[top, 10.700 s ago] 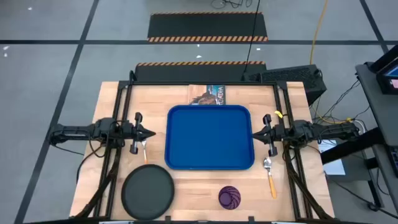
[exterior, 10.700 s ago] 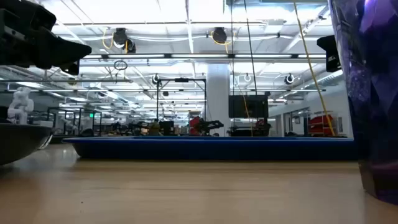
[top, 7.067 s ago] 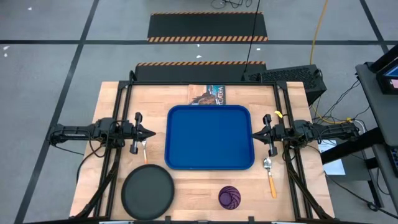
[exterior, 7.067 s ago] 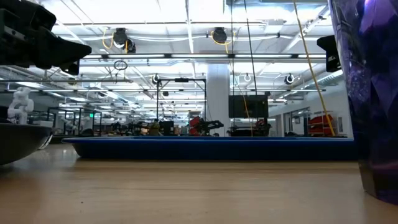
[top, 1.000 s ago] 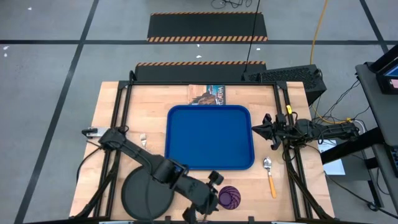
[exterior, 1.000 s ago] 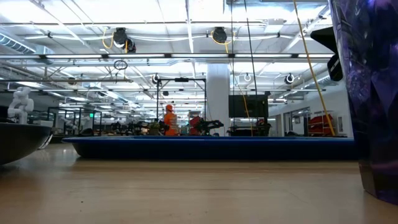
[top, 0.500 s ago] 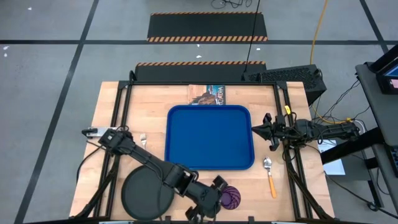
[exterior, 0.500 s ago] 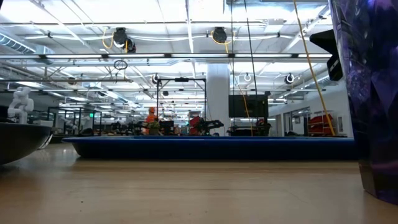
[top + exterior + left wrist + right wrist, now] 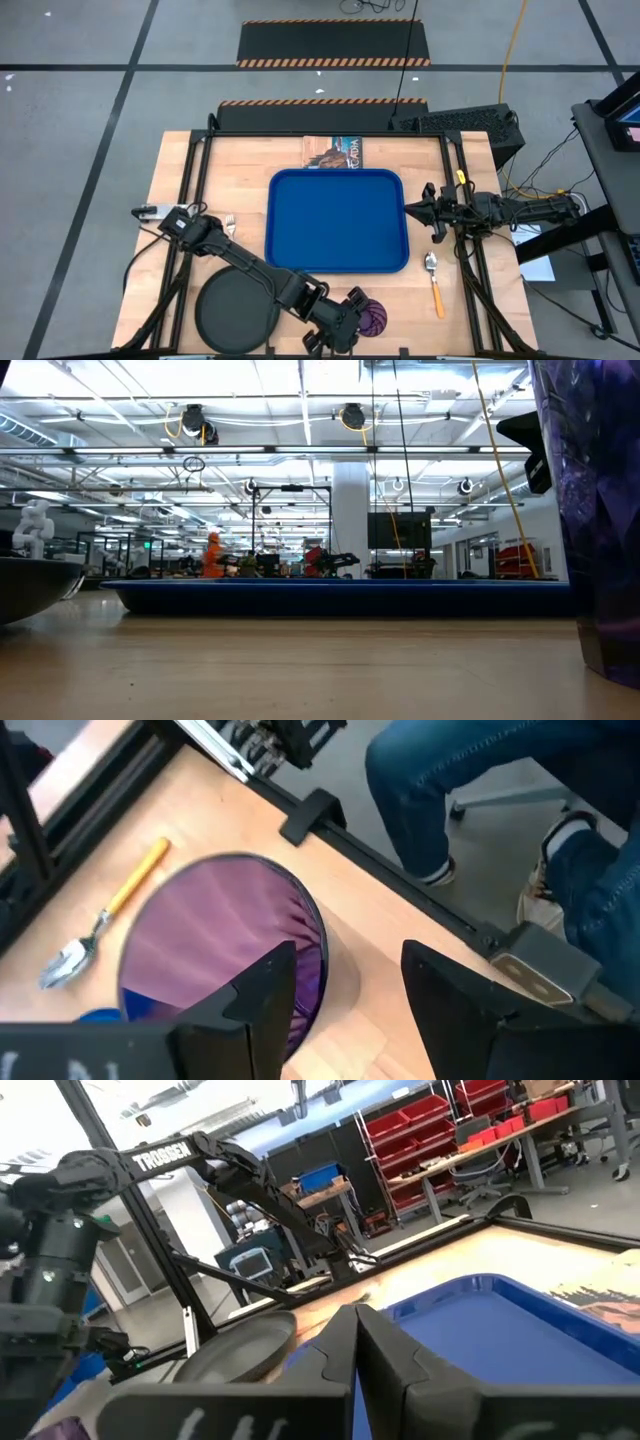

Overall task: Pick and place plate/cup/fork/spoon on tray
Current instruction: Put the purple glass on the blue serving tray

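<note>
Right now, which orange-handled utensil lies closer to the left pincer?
The spoon, right of the tray; the left pincer is at the cup, the fork farther off.

Grey floor (image 9: pixel 80 110), hazard-striped mats (image 9: pixel 333 44); red bins (image 9: pixel 440 1125), ceiling lights (image 9: pixel 300 375).

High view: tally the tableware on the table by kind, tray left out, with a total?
Round dark grey-black plate: 1
Small purple ribbed cup: 1
Orange-handled fork with silver tines: 1
Orange-handled spoon with silver bowl: 1
Total: 4

Left gripper (image 9: pixel 352 318) reaches low with fingers spread; right gripper (image 9: pixel 408 207) waits, fingers apparently closed.
</note>
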Controlling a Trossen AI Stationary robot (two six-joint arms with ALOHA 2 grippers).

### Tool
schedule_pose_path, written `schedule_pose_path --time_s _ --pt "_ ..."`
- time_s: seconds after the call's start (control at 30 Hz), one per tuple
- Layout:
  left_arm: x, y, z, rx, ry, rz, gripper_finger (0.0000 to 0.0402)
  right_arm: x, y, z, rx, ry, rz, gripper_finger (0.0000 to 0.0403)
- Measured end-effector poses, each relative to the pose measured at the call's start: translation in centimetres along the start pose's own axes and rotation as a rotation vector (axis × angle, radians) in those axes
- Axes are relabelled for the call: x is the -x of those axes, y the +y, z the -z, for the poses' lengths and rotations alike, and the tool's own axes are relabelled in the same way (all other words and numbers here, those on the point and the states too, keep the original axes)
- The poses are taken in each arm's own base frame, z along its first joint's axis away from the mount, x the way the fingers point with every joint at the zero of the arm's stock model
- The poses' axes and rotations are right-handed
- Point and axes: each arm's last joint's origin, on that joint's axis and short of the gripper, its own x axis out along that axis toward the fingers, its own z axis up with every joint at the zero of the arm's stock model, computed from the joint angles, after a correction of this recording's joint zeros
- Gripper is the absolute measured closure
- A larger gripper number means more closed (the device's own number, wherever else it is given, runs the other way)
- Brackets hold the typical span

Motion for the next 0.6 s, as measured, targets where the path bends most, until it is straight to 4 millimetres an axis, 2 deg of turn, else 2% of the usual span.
schedule_pose_path --time_s 0.4,0.6 --pt "-0.2 0.8 0.8 -0.069 0.038 0.007 0.0272 0.0 0.0 0.0 -0.003 0.002 0.000 0.0403" --pt "-0.1 1.3 1.4 -0.146 0.040 0.064 0.0302 0.0 0.0 0.0 -0.003 0.002 0.000 0.0403"
